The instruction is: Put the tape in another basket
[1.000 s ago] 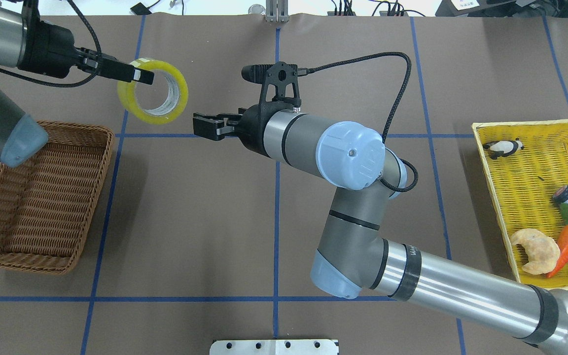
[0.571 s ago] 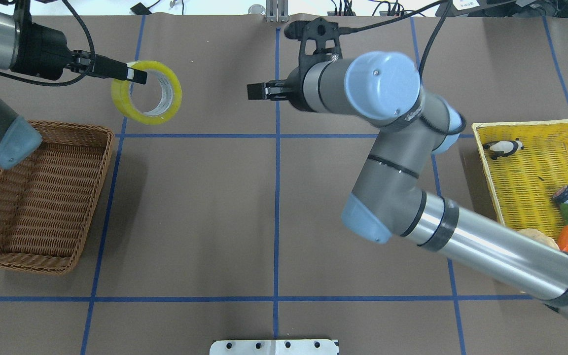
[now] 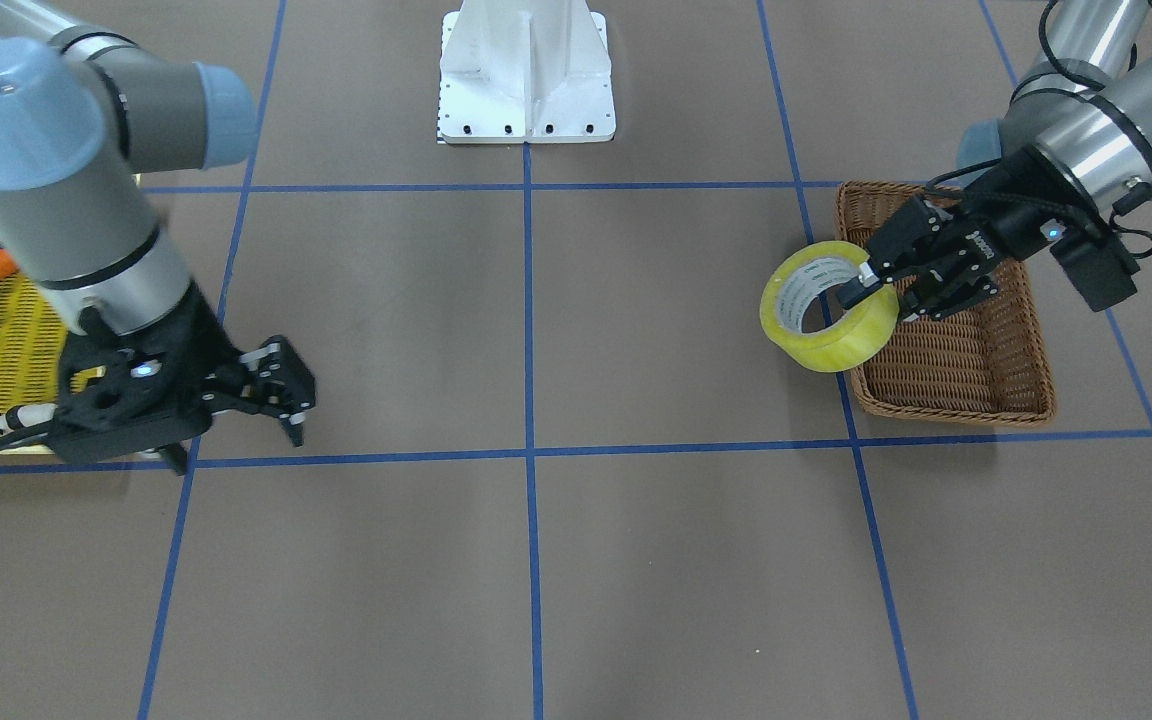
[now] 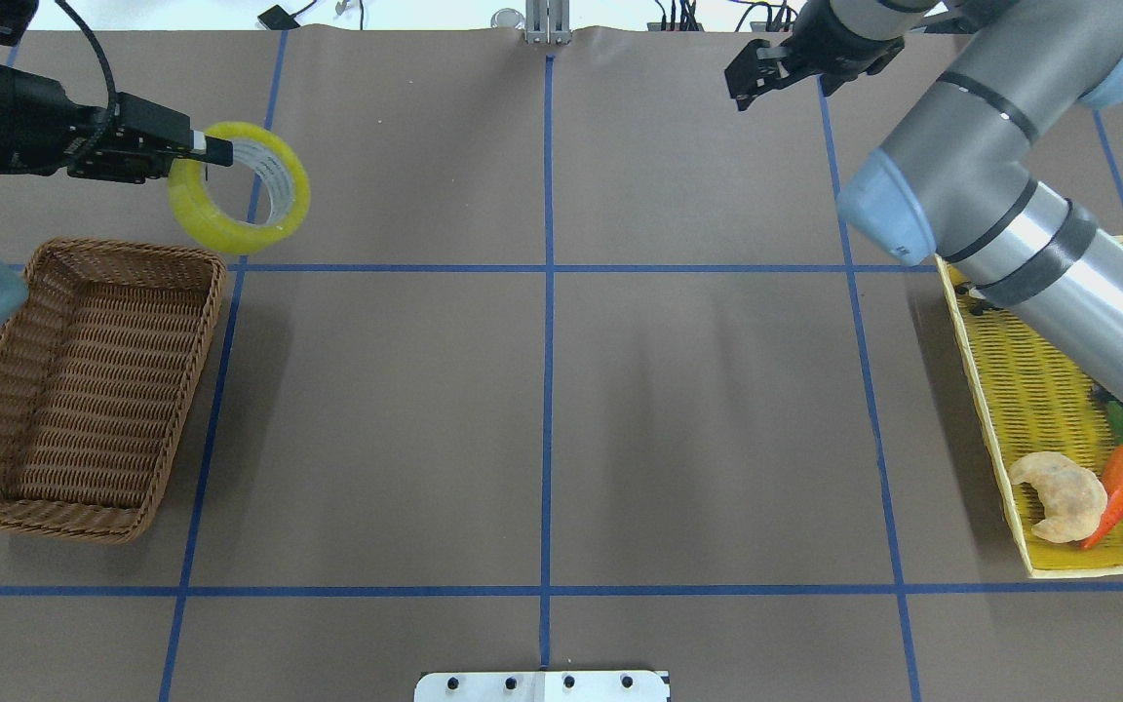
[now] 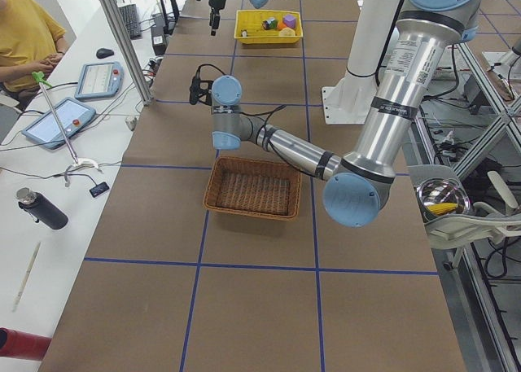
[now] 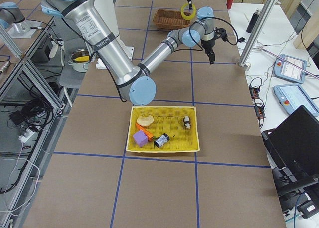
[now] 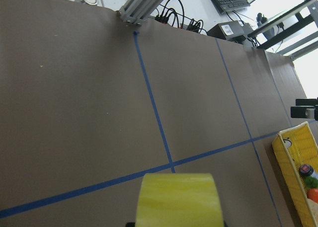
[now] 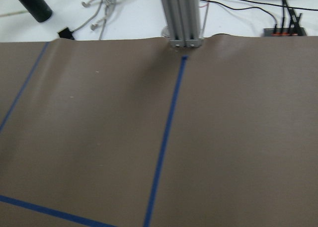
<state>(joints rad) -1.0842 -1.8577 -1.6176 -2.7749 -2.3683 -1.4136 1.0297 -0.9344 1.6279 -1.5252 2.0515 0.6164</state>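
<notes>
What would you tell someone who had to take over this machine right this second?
The left gripper is shut on the tape, pinching the roll's wall and holding it above the table.
The right gripper is open and empty, near the table's far edge.
The basket has nothing in it; the tape hangs just beyond its far corner, not over it.
Done: the tape is lifted and is not in the yellow tray.
Left to do: carry the tape over the basket, lower it and release.
</notes>
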